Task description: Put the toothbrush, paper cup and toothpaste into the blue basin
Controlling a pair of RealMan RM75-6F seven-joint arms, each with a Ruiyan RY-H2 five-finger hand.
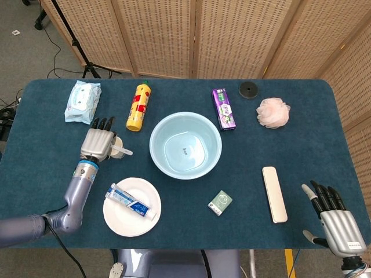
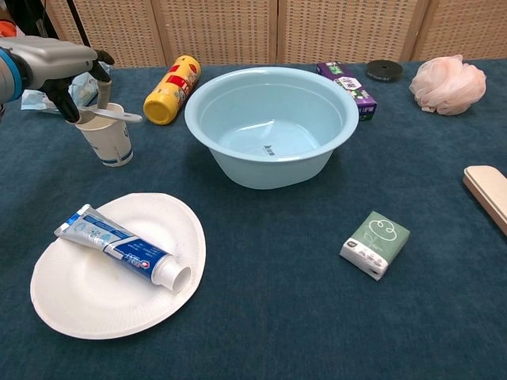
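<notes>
Three items to move, none in basin yet: blue basin (image 2: 238, 162) sits mid-table with nothing in it.
Left hand (image 1: 98, 141): over the paper cup (image 2: 108, 141), fingers curled down at the rim. Chest view shows the toothbrush (image 2: 111, 115) pinched nearer its head, handle end sticking out sideways toward the basin. Looks like it has the brush, not the cup.
Right hand (image 1: 335, 217): idle at near right table edge, fingers spread, holding nothing.
Paper cup: upright, left of the basin, just beside the yellow bottle (image 1: 138, 106) and near the wipes pack (image 1: 82, 101).
Toothbrush: lying across the cup mouth, one end in the left hand's fingers.
Toothpaste (image 2: 125, 248): on the white plate (image 2: 71, 305), near left, cap end pointing right. Untouched.
Step, my read: lifting the brush clear of the cup, then carry to basin.
Risk 1: pinch is nearer the head of the brush, so the brush may pivot or slip out mid-carry.
Risk 2: fingers sit close to the cup rim; a sideways pull could tip the light cup over.
Risk 3: carry path runs close to the yellow bottle; a low sweep could knock or roll it.
Risk 4: basin rim is raised; releasing too early drops the brush on the table outside it.
</notes>
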